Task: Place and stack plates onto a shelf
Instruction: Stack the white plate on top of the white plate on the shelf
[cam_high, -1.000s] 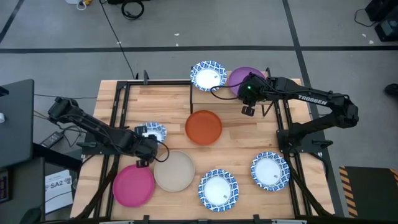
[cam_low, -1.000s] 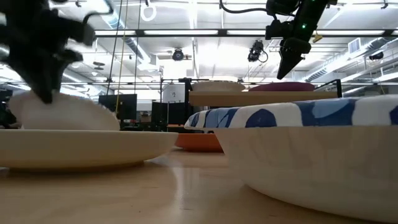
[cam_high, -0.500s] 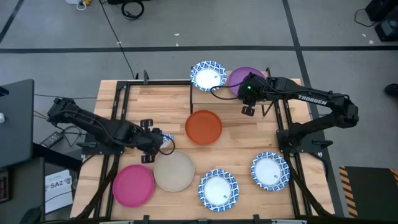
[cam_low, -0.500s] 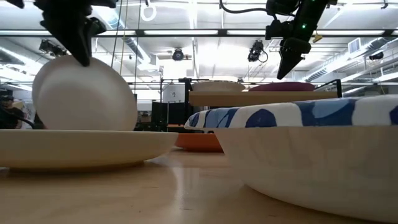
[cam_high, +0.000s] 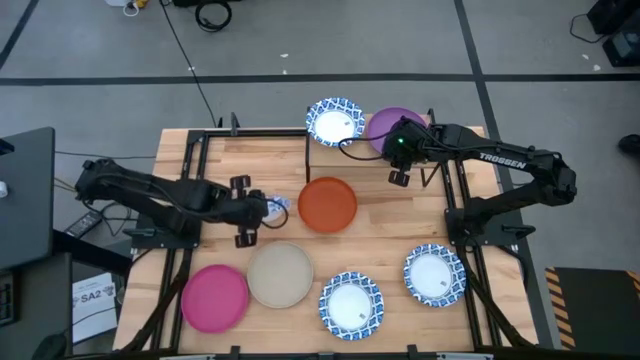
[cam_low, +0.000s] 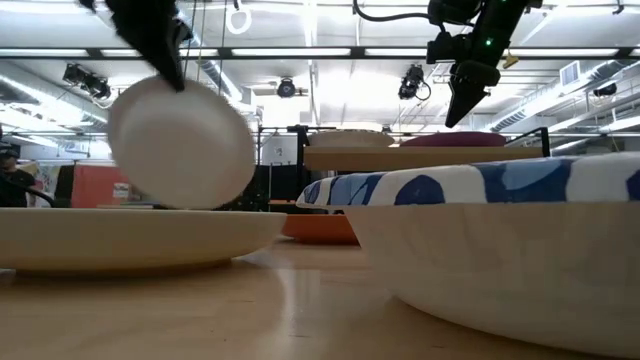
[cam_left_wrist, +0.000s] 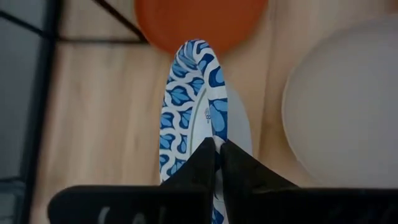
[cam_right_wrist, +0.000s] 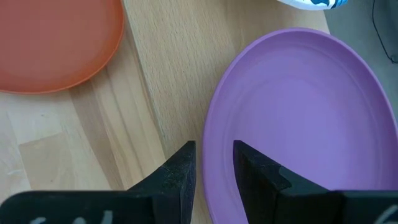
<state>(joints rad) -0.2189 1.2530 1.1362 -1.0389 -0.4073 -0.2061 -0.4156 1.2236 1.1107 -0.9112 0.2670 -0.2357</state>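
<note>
The carried blue-rimmed plate (cam_left_wrist: 196, 118) hangs on edge, tilted, pinched at its rim by the left gripper (cam_left_wrist: 216, 152), whose fingers are clenched on it. In the high view it sits left of centre (cam_high: 272, 207), just left of the orange plate (cam_high: 327, 203) and above the beige plate (cam_high: 279, 275).

The shelf (cam_high: 392, 152) lies at the upper centre of the high view and already bears 2 plates: another blue-rimmed plate (cam_high: 334, 121) and the purple plate (cam_high: 392, 125). The right gripper (cam_right_wrist: 211, 165) hovers over the purple plate's edge with its fingers slightly apart, grasping nothing.

To do this step well, the left arm should probably keep its rim pinch firm, lift the plate clear of the orange plate, level it before reaching the shelf, and lower it centred onto the matching plate there. A tilted release could let it slide off.

On the worktop (cam_high: 240, 160), the pink plate (cam_high: 214, 298) and 2 more blue-rimmed plates (cam_high: 350, 305) (cam_high: 434, 274) wait along the bottom.
</note>
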